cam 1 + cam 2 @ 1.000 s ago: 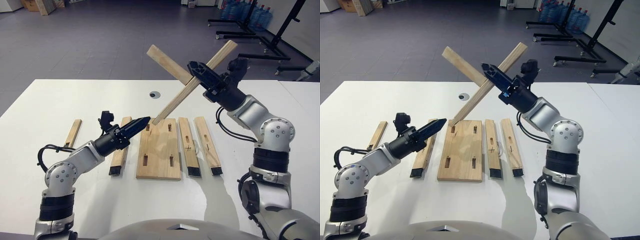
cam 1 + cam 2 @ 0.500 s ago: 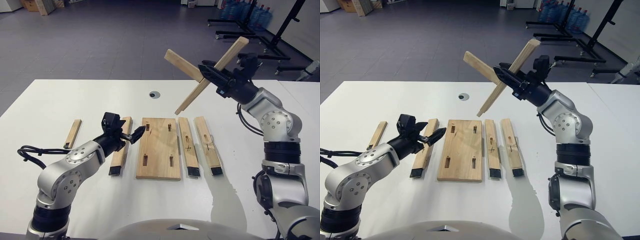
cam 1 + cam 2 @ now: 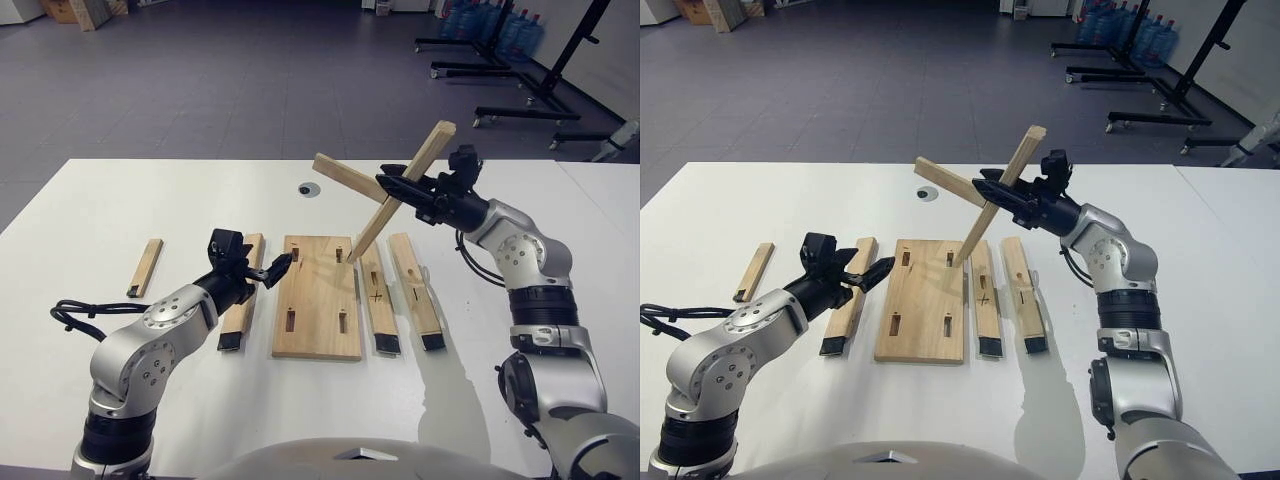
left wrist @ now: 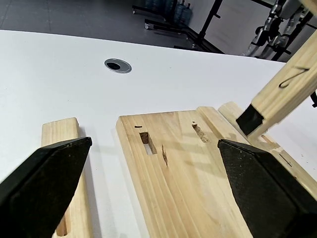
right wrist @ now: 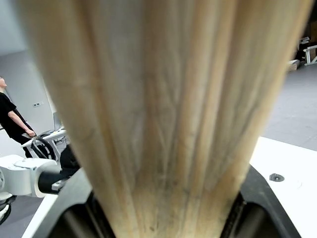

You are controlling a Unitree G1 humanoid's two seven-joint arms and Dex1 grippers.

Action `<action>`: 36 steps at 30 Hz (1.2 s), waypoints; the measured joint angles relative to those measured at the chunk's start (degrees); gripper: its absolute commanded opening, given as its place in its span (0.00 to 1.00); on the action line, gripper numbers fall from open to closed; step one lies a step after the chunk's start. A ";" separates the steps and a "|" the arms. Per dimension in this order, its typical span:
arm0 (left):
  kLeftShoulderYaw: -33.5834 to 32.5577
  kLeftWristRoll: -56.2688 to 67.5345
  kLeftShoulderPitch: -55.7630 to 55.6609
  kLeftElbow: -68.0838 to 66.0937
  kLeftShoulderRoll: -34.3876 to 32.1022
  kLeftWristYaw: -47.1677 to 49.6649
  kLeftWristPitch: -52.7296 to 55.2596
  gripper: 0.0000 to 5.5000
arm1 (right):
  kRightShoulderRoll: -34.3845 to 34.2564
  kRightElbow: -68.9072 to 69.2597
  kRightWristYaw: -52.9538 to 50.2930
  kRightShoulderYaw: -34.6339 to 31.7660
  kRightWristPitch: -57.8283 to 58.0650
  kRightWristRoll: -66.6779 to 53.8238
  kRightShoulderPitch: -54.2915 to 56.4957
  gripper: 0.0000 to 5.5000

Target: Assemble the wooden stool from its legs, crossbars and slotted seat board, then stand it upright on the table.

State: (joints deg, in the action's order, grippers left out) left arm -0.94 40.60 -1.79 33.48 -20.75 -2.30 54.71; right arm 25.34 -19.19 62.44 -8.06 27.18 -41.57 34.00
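The slotted seat board (image 3: pixel 318 300) lies flat mid-table. My right gripper (image 3: pixel 387 184) is shut on a leg-and-crossbar cross (image 3: pixel 400 195) held tilted in the air. The leg's black-capped lower end (image 4: pixel 250 119) sits by the board's far right slot; I cannot tell whether it touches. That wood (image 5: pixel 163 109) also looms close in the right wrist view. My left gripper (image 3: pixel 272 268) is open and low at the board's far left corner, its fingers (image 4: pixel 44 183) in the air above and left of the far left slot. One leg (image 3: pixel 240 295) lies left of the board, two legs (image 3: pixel 375 295) right of it.
A short crossbar (image 3: pixel 146 267) lies alone at the far left of the white table (image 3: pixel 508 433). A round grommet hole (image 3: pixel 310 189) sits behind the board. Black wheeled stands (image 3: pixel 520 95) stand on the floor beyond the table.
My right arm has swung the cross down toward the board's far right slot. My left gripper went from shut to open and drew back slightly toward the board's left corner.
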 measured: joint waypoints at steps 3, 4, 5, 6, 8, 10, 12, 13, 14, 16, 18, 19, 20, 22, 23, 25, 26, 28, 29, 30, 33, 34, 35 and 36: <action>0.02 -0.78 0.58 -0.09 0.04 -0.90 -0.11 0.85 | -1.34 -3.27 2.54 -0.47 -4.16 1.17 1.29 0.37; 0.06 -1.02 0.93 -0.10 0.09 -1.35 -0.12 0.85 | -1.86 -4.62 3.88 -0.61 -5.42 1.24 1.89 0.37; 0.09 -1.18 1.16 -0.10 0.15 -1.58 -0.12 0.85 | -2.19 -5.94 5.08 -0.78 -6.54 1.45 2.60 0.37; 0.12 -1.32 1.21 -0.10 0.25 -1.97 -0.12 0.85 | -2.39 -7.47 6.59 -0.82 -7.60 1.97 3.55 0.37; 0.19 -1.76 1.30 -0.09 0.48 -2.17 -0.12 0.85 | -2.70 -10.33 9.21 -0.56 -10.22 3.41 5.09 0.37; 0.47 -2.38 1.41 -0.08 0.62 -2.61 -0.12 0.85 | -3.35 -14.35 11.88 0.20 -13.81 5.75 5.92 0.37; 0.66 -2.56 1.50 -0.07 0.70 -3.27 -0.12 0.85 | -3.95 -17.90 13.82 1.02 -16.91 7.91 6.36 0.37; 0.68 -2.71 1.61 -0.06 0.77 -3.40 -0.12 0.85 | -4.12 -19.45 14.55 1.29 -18.57 8.98 6.53 0.37; 0.69 -2.84 1.77 -0.06 1.01 -3.67 -0.12 0.85 | -4.56 -21.26 15.15 1.49 -20.51 10.18 6.82 0.37; 0.82 -3.02 1.93 -0.05 1.22 -3.86 -0.12 0.85 | -5.40 -23.73 15.72 1.89 -23.59 12.00 7.51 0.37; 0.99 -3.34 2.26 -0.03 1.32 -4.01 -0.11 0.85 | -6.23 -25.52 16.23 1.90 -26.10 13.46 8.34 0.37; 1.06 -3.60 2.38 -0.02 1.45 -4.10 -0.11 0.85 | -6.47 -26.47 16.37 1.86 -27.26 13.66 9.06 0.37; 1.10 -3.64 2.43 -0.02 1.57 -4.17 -0.11 0.85 | -6.69 -27.18 16.44 1.77 -27.79 14.07 9.89 0.37; 1.20 -3.69 2.63 -0.01 1.84 -4.33 -0.11 0.85 | -7.60 -28.71 16.71 1.67 -29.83 14.67 11.43 0.37; 1.23 -3.72 2.76 -0.01 1.92 -4.36 -0.11 0.85 | -7.81 -29.42 16.77 1.63 -30.41 14.89 11.94 0.37; 1.37 -3.94 2.83 0.00 2.34 -4.38 -0.10 0.85 | -8.32 -30.21 17.37 1.71 -31.59 15.84 12.17 0.37; 1.48 -4.10 2.83 0.00 2.38 -4.39 -0.10 0.85 | -8.41 -30.70 17.94 1.82 -32.10 16.34 12.17 0.37; 1.81 -4.40 2.86 0.04 2.47 -4.41 -0.09 0.85 | -8.42 -31.19 19.00 1.89 -32.35 16.89 12.17 0.37; 1.85 -4.53 2.87 0.05 2.53 -4.42 -0.09 0.85 | -8.41 -31.33 19.48 1.92 -32.33 17.03 12.17 0.37; 1.89 -4.72 2.88 0.05 2.71 -4.43 -0.09 0.85 | -8.26 -31.33 20.31 1.92 -32.27 17.39 12.17 0.37; 2.10 -4.92 2.89 0.05 2.93 -4.48 -0.10 0.85 | -7.30 -31.36 21.95 1.94 -31.13 17.92 12.17 0.37; 2.12 -4.95 2.89 0.04 2.99 -4.50 -0.10 0.85 | -7.09 -31.47 22.44 1.93 -31.00 18.02 12.17 0.37; 2.20 -5.00 2.89 0.04 3.06 -4.53 -0.10 0.85 | -7.07 -31.66 22.69 1.93 -30.95 18.08 12.17 0.37; 2.26 -5.02 2.89 0.04 3.11 -4.55 -0.10 0.85 | -7.07 -31.69 22.81 1.93 -30.94 18.11 12.17 0.37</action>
State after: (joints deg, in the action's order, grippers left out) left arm 1.32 35.59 1.10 33.52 -17.64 -6.85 54.61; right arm 18.27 -50.89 85.24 -6.13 -3.76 -23.46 46.17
